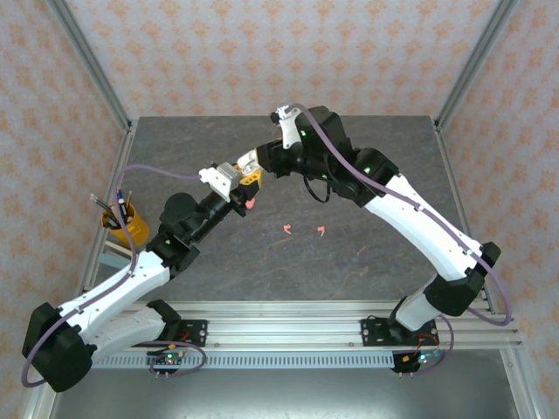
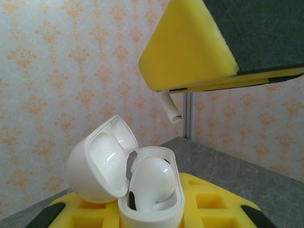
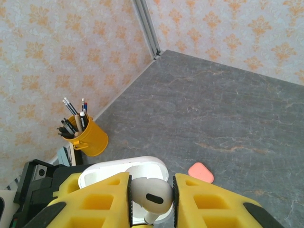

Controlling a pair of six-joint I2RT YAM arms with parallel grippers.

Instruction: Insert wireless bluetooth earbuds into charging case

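Note:
My left gripper (image 2: pixel 152 214) is shut on an open white charging case (image 2: pixel 156 209), held up off the table with its lid (image 2: pixel 97 164) swung back to the left. One white earbud (image 2: pixel 154 179) sits in the case. My right gripper (image 3: pixel 151 205) hangs just above the case, shut on a second white earbud (image 3: pixel 153 191), and the case (image 3: pixel 102 173) shows beneath it. In the left wrist view that earbud's stem (image 2: pixel 171 109) points down from the right gripper's yellow finger (image 2: pixel 190 47). Two coral-pink earbuds (image 1: pixel 286 230) (image 1: pixel 321 230) lie on the table.
A coral-pink case (image 3: pixel 201 172) lies shut on the grey table (image 1: pixel 367 262) just below the grippers, also visible as a pink case (image 1: pixel 251 202) from above. A yellow cup (image 1: pixel 125 223) of pens stands at the left edge. Wallpapered walls and metal posts enclose the table.

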